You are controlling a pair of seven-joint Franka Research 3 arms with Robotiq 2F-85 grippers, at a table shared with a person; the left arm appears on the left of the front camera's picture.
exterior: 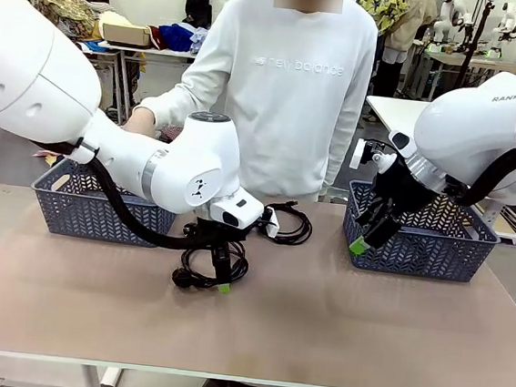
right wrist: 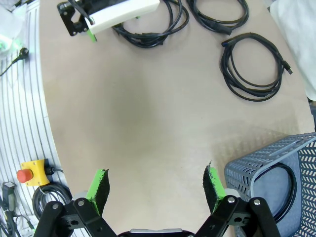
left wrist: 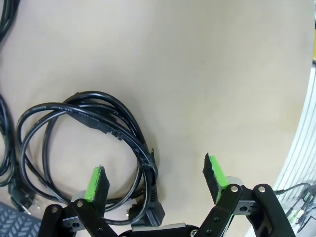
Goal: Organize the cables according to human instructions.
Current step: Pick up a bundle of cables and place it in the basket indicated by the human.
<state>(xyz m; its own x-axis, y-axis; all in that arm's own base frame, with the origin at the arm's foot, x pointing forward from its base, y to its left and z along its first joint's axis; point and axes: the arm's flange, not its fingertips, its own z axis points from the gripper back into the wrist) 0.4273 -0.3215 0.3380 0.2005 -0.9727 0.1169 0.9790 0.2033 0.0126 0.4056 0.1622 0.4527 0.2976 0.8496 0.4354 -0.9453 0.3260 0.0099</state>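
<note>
Front view: the left claw [exterior: 222,282] hangs released, holding nothing, just over the near coil [exterior: 197,275] at mid-table; a second coil [exterior: 288,222] lies behind it, toward the person; the right claw [exterior: 363,238] is released and empty too, in the air by the near-left corner of the right basket [exterior: 435,252]; the left basket [exterior: 73,217] stands at the other end of the table [exterior: 318,327].

Left wrist view: the jaws stand wide; the near coil lies left of centre, with its right arc and plug [left wrist: 154,210] between the pads and closer to the left pad [left wrist: 96,181]; the step in hand looks to be grasping this coil; to do it well, I would come straight down where the strands bunch beside the plug, so that every turn lands inside the jaws and no loop slips free on the lift; bare table runs right to the table edge [left wrist: 296,148]; more cable [left wrist: 4,148] lies at the left border, so that side is tight.

Right wrist view: the right claw, spread, faces bare table; the right basket sits just beside one finger, with one cable [right wrist: 290,190] in it; a third coil [right wrist: 252,66] lies well apart; there is open room between the two claws, and the table's edge is near on the left.
</note>
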